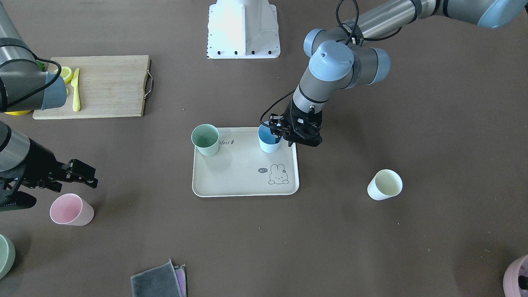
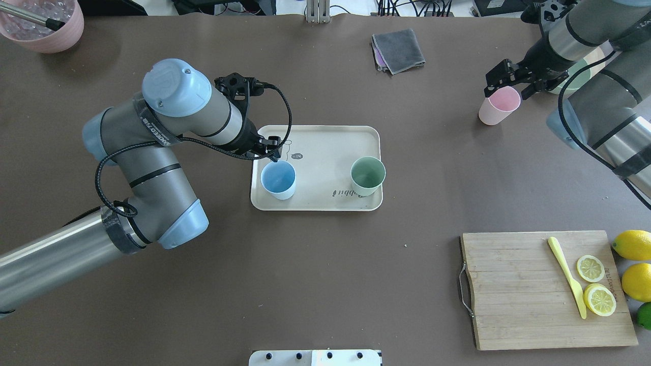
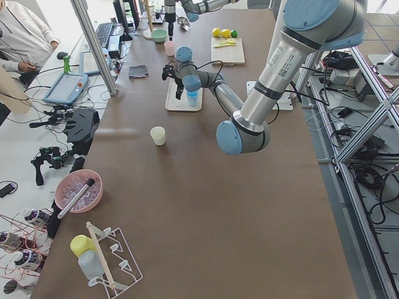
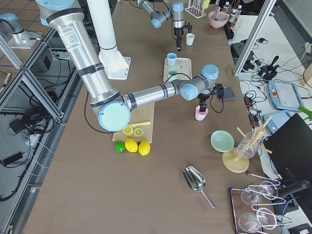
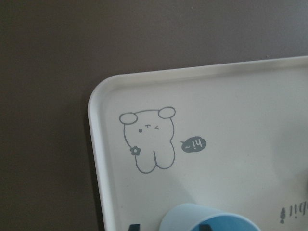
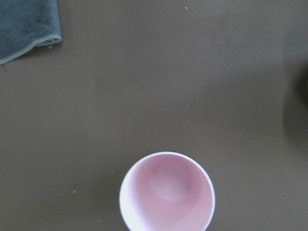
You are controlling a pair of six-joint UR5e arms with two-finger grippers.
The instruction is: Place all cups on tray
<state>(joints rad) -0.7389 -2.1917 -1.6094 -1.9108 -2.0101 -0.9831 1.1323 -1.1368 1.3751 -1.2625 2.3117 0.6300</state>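
1. Flat beige rectangular tray (image 1: 243, 181) with raised rim and rabbit drawing: mid-bench.
2. Mint-green matte tapered cup (image 1: 205, 140): upright on the tray, in the corner by the lettering.
3. Light-blue matte tapered cup (image 1: 268, 145): upright on the tray, at the corner on the robot's left and nearest its base.
4. Left gripper (image 1: 277, 133): at the light-blue cup's rim. In the wrist view, the jaws stand apart astride the cup wall, one tip outside and one inside, and seem clear of it.
5. Pink matte tapered cup (image 1: 71, 209): upright on the bench, well apart from the tray, on the robot's right.
6. Right gripper (image 1: 87, 176): just above the pink cup, jaws spread, holding nothing.
7. Pale cream-yellow matte tapered cup (image 1: 385, 184): upright on the bench, beyond the tray on the robot's left.
8. Wooden cutting board (image 1: 107, 86) with metal handle: on the bench, on the robot's right and nearer its base.
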